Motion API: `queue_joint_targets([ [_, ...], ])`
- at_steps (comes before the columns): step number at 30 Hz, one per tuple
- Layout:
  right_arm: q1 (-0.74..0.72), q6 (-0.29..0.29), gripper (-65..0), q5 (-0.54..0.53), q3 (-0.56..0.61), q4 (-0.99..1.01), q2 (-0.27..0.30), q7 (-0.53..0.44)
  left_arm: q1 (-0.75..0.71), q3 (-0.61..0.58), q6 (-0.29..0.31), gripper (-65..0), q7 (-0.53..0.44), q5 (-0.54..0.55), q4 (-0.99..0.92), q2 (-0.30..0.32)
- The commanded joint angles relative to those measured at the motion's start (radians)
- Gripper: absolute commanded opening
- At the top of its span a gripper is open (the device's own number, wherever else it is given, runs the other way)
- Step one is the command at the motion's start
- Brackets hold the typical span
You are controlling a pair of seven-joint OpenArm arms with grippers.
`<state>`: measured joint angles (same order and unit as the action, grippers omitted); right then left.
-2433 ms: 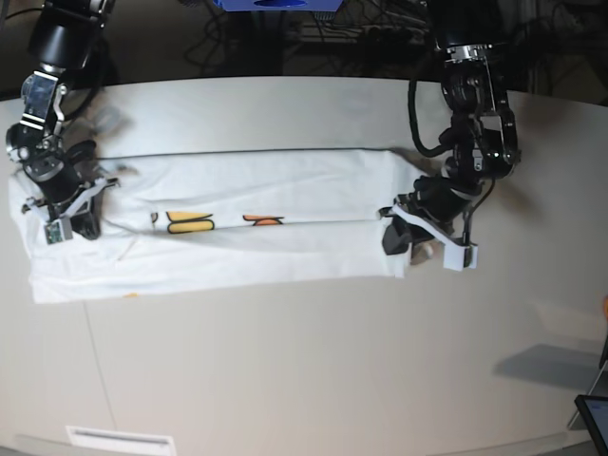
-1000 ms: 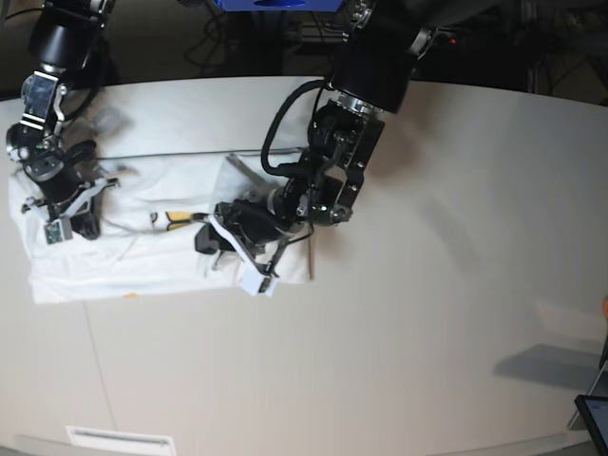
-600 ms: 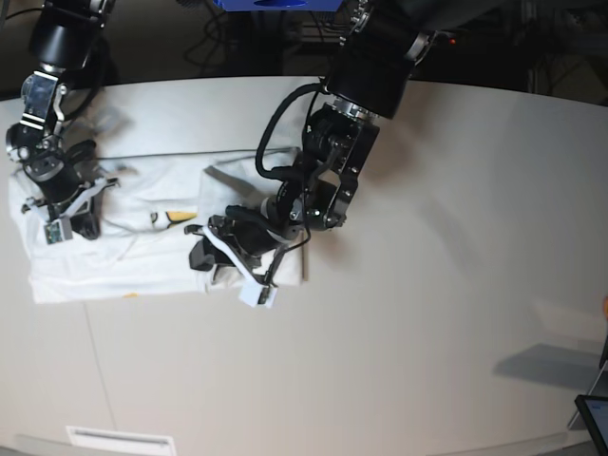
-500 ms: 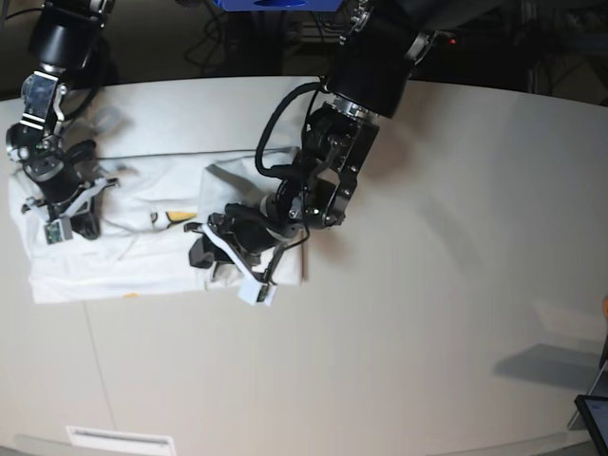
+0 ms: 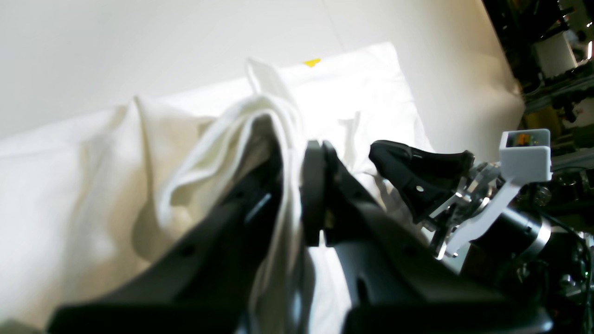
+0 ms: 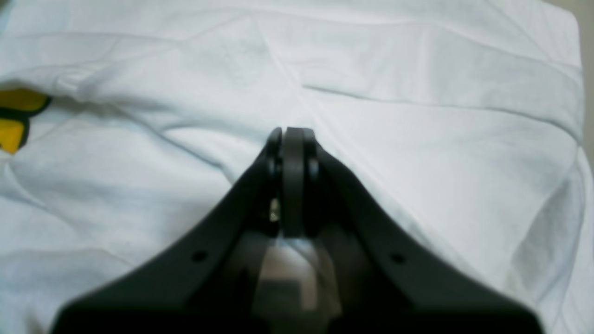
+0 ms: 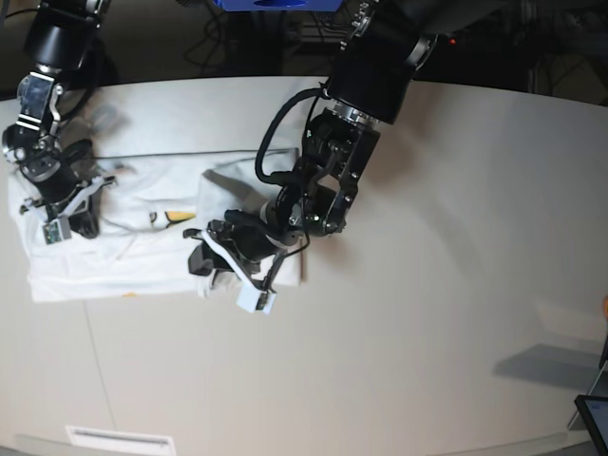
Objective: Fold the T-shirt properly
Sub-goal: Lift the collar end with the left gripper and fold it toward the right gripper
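Note:
The white T-shirt (image 7: 133, 252) lies on the table's left side, with a bit of yellow print (image 7: 180, 217) showing. My left gripper (image 7: 202, 263) is shut on a bunched fold of the shirt (image 5: 218, 139) and holds that end doubled over the shirt's middle. The cloth runs between its fingers (image 5: 313, 195). My right gripper (image 7: 72, 224) is shut at the shirt's left end. In the right wrist view its tips (image 6: 288, 139) press together into the white cloth (image 6: 417, 139), near the yellow print (image 6: 14, 120). The right gripper also shows in the left wrist view (image 5: 417, 181).
The pale table (image 7: 427, 313) stretches to the right of the shirt. A dark screen corner (image 7: 594, 418) sits at the bottom right edge. A white label (image 7: 119, 440) lies at the front left edge. Cables and dark gear stand behind the table.
My left gripper has carried the shirt's right end far to the left, doubling it over the middle; in the last half second it crept slightly left and down. The right gripper has stayed put.

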<state>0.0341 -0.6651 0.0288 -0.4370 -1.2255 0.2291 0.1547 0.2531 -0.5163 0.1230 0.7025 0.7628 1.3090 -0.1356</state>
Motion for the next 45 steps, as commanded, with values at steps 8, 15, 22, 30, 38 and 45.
queue_joint_targets([
  [8,0.003,0.001,-65.0,0.035,0.004,0.002,0.014,0.056,0.050,-0.003,0.010,-65.0,-0.025,0.017,0.007,-0.017],
  [15,0.002,0.001,-65.0,0.035,0.005,0.002,0.014,0.056,0.059,-0.003,0.010,-65.0,-0.025,0.017,-0.035,-0.021],
  [22,0.002,0.001,-65.0,0.035,0.005,0.002,0.014,0.056,0.059,-0.003,0.010,-64.3,-0.022,0.019,-0.036,-0.021],
  [30,0.000,0.001,-65.0,0.035,0.005,0.002,0.014,0.056,0.073,-0.084,0.014,-41.3,-0.025,0.024,-0.033,-0.021],
  [38,0.002,0.001,-65.0,0.035,0.007,0.005,0.013,0.056,0.125,-0.155,0.016,-41.1,-0.031,0.024,-0.036,-0.021],
  [45,0.002,0.001,-65.0,0.035,0.007,0.008,0.008,0.056,0.151,-0.164,0.016,-41.1,-0.100,0.025,0.001,-0.021],
])
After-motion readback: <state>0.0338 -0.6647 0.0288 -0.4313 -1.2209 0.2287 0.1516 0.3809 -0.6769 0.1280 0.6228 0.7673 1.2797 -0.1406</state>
